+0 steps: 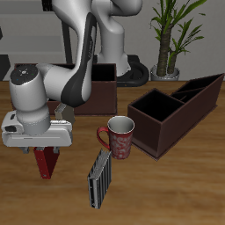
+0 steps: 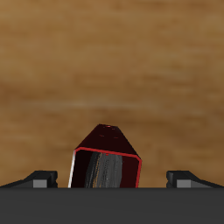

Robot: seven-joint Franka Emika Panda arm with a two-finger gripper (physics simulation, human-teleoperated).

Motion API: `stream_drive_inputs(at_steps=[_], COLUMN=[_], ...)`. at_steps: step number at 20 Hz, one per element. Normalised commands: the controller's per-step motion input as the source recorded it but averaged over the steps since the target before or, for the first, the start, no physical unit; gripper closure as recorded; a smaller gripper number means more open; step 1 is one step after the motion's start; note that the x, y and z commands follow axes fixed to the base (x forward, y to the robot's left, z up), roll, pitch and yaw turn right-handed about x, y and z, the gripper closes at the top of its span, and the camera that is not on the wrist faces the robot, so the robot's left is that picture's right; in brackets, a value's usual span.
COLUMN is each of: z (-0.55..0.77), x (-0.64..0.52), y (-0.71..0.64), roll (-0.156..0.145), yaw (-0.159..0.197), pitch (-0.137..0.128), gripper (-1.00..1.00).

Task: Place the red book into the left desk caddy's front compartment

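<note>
Counted on table (image 1: 189, 189): three books, namely one red book (image 1: 47, 162), one black-and-white striped book (image 1: 99, 180) and one grey book. Two caddies: one left desk caddy (image 1: 180, 110), one stepped-top dark caddy (image 1: 102, 86). One patterned mug (image 1: 119, 137). One potted plant (image 1: 173, 37).

Wood table (image 1: 189, 189), mug (image 1: 119, 136), striped book (image 1: 99, 178), 2 caddies (image 1: 176, 110)

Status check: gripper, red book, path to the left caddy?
Gripper open around red book, which stands on the table. Left caddy front compartment not yet filled. Mug and striped book sit off to the right.
</note>
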Motion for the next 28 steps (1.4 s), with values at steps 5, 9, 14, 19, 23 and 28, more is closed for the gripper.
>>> stream_drive_inputs(at_steps=[5,9,14,19,23,28], z=[-0.21,0.15,0.47,0.88,1.18,0.82], x=[-0.09,-0.11,-0.16,-0.43,-0.77,-0.68], y=[0.08,0.08,0.12,0.42,0.67,0.39], roll=[0.02,0.015,-0.017,-0.034,-0.059,-0.063], yaw=[-0.015,-0.016,-0.006,-0.08,-0.017,-0.047], pitch=[0.016,-0.006,-0.035,-0.006,-0.078,-0.081], gripper=[1.0,1.0,1.0,1.0,1.0,1.0])
